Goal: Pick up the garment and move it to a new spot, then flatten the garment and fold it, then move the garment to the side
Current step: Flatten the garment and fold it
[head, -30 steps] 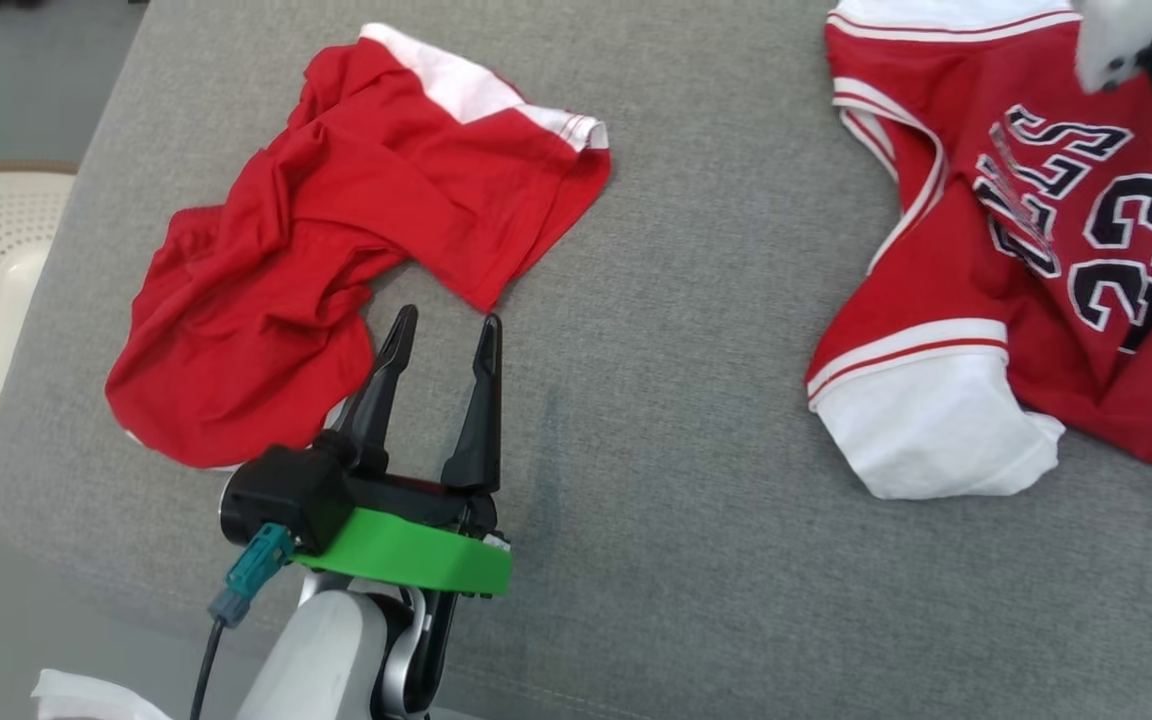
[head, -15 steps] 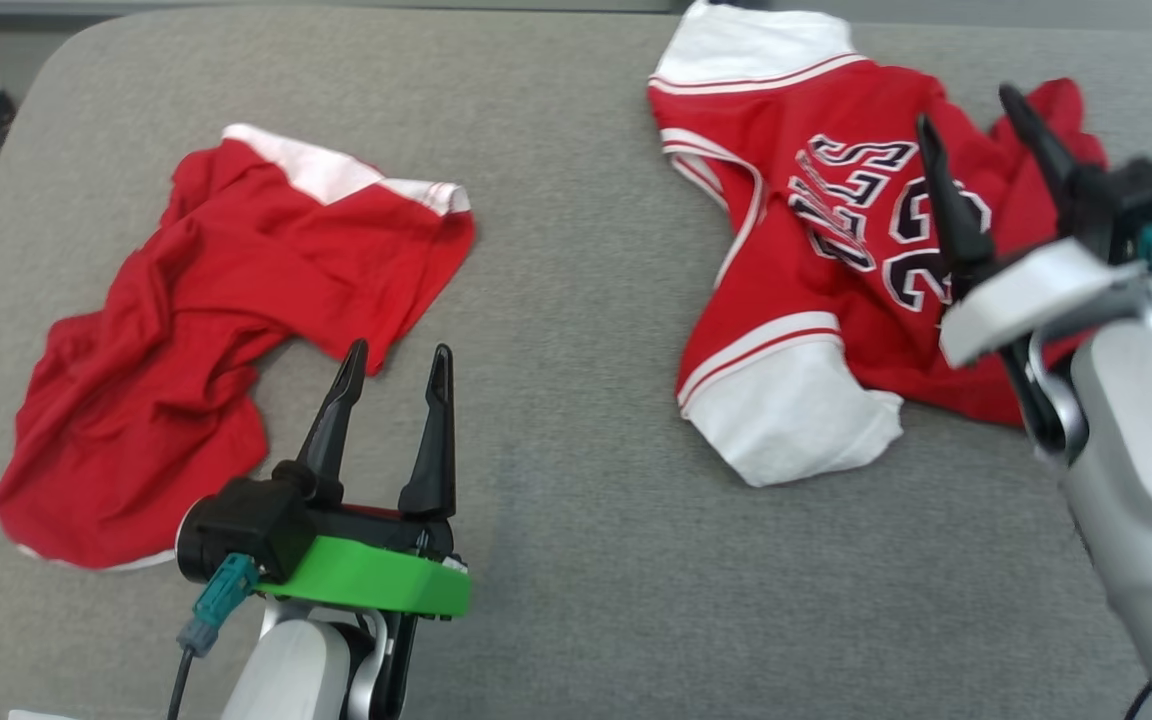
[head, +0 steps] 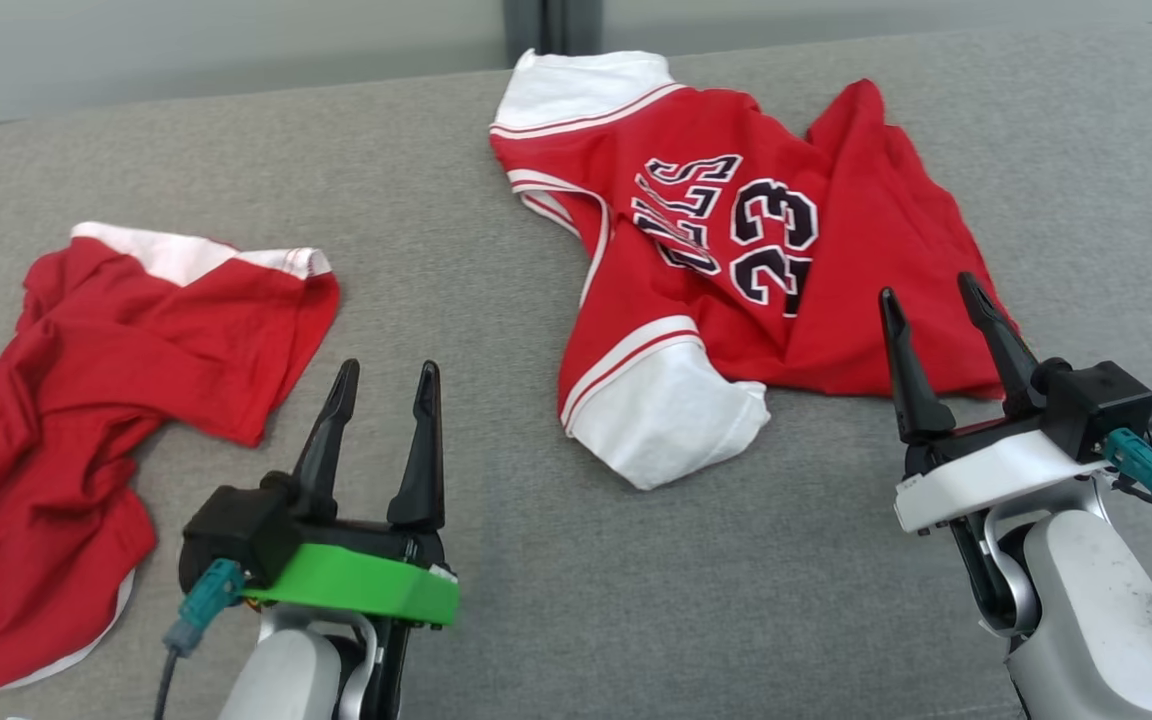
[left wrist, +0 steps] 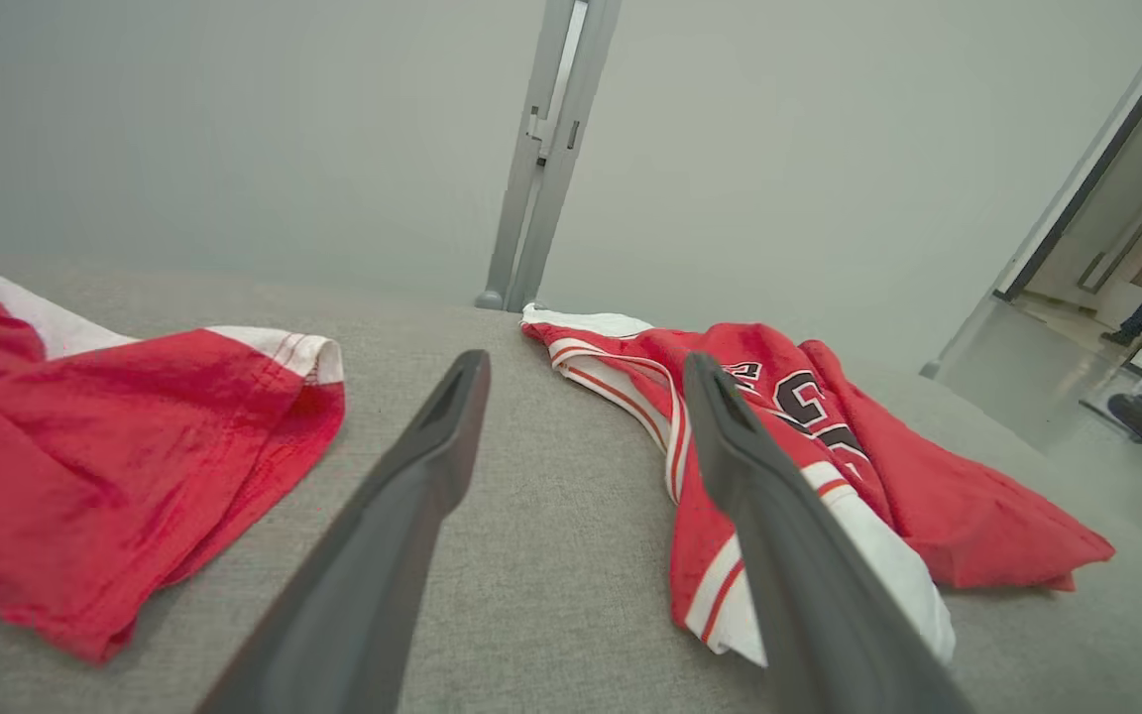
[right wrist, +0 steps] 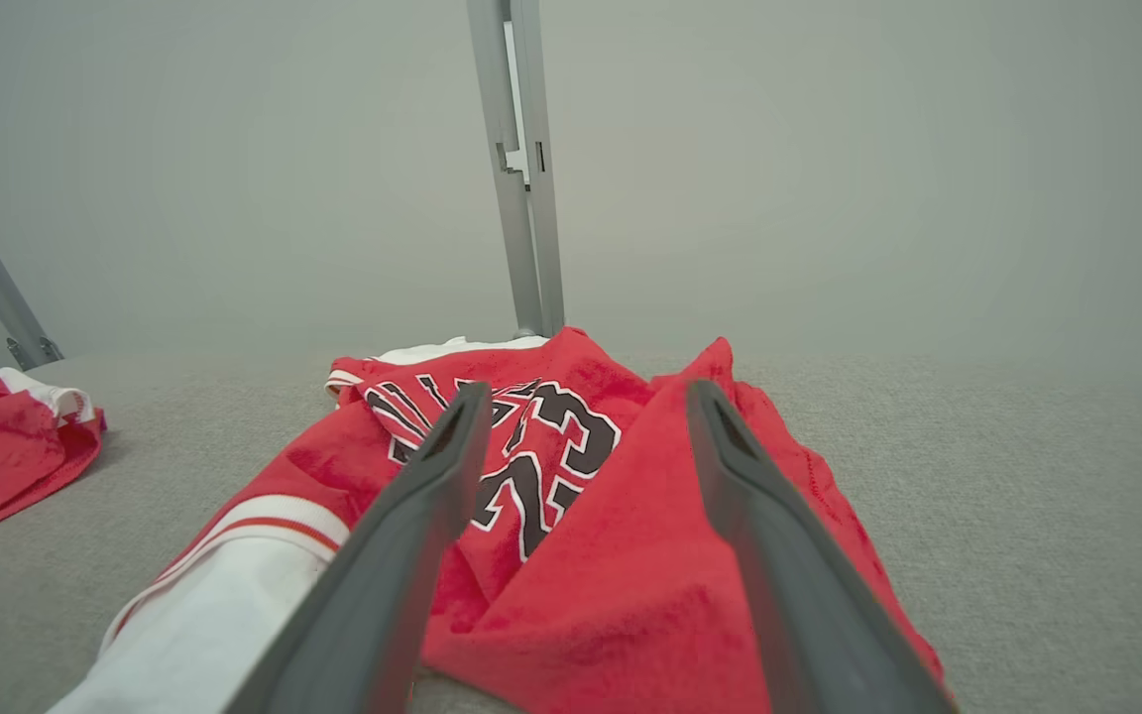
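Lying crumpled at one o'clock on the cushion is the jersey; shorts at nine. Left tool at eight and right tool at three both gape wide, holding nothing.

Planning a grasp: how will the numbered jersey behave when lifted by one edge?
Likely floppy: the jersey lies creased and folded over itself, so it should drape. Probably light: thin cloth. Pushed on the grey cushion, it may bunch rather than slide.
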Tool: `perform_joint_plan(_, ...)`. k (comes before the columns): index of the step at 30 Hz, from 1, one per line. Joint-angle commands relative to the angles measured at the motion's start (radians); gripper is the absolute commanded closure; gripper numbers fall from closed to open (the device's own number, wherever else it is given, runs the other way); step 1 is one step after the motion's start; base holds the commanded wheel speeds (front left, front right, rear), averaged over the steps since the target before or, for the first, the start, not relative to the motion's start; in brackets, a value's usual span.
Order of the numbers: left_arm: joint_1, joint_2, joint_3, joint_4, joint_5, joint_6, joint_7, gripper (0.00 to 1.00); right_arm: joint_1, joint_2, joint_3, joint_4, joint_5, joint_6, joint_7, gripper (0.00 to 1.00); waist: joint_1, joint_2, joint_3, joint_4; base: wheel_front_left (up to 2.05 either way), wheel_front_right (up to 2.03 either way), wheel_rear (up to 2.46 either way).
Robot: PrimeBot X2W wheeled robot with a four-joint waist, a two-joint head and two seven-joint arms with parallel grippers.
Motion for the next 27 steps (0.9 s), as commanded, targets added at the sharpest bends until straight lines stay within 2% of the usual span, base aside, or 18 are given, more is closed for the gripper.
perform_joint_plan(1,0.014,0.003,-0.01,0.016,-0.066,-0.014,0.001,0.0,0.007,0.004,-0.005,-0.01,-0.01,0.0,-0.003,0.0,0.0,-0.0001,-0.001,-0.032,0.0,0.0,0.0)
perform_joint_plan(4,-0.013,0.002,-0.078,0.079,-0.103,-0.042,0.001,0.0,0.007,0.01,-0.01,-0.023,0.004,0.0,-0.003,0.0,0.0,-0.0001,0.003,-0.041,0.0,0.0,0.0)
perform_joint_plan(11,-0.093,0.004,-0.246,0.296,-0.183,-0.068,0.032,0.0,0.002,-0.006,-0.016,-0.021,-0.003,0.0,-0.003,0.0,0.0,-0.0001,0.018,-0.062,0.0,0.0,0.0)
perform_joint_plan(12,-0.11,0.003,-0.294,0.33,-0.231,-0.072,0.055,0.0,-0.004,-0.008,-0.018,-0.022,-0.014,0.0,-0.003,0.0,0.0,-0.0001,0.023,-0.07,0.0,0.0,0.0)
perform_joint_plan(17,-0.152,0.004,-0.361,0.383,-0.318,-0.076,0.081,0.0,-0.003,0.003,-0.025,-0.024,-0.021,0.0,-0.003,0.0,0.0,-0.0001,0.035,-0.091,0.0,0.0,0.0)
perform_joint_plan(25,-0.205,0.004,-0.418,0.429,-0.378,-0.077,0.038,0.0,-0.002,0.013,-0.042,-0.022,-0.032,0.0,-0.003,0.0,0.0,-0.0001,0.049,-0.124,0.0,0.0,0.0)
perform_joint_plan(26,-0.21,0.004,-0.427,0.427,-0.381,-0.077,0.032,0.61,0.0,0.015,-0.045,-0.02,-0.035,0.0,-0.003,0.0,0.0,-0.0001,0.049,-0.126,0.0,0.0,0.0)
perform_joint_plan(27,-0.214,0.005,-0.43,0.426,-0.384,-0.077,0.024,1.0,0.002,0.016,-0.049,-0.017,-0.036,0.0,-0.003,0.0,0.0,-0.0001,0.05,-0.128,0.0,0.0,0.0)
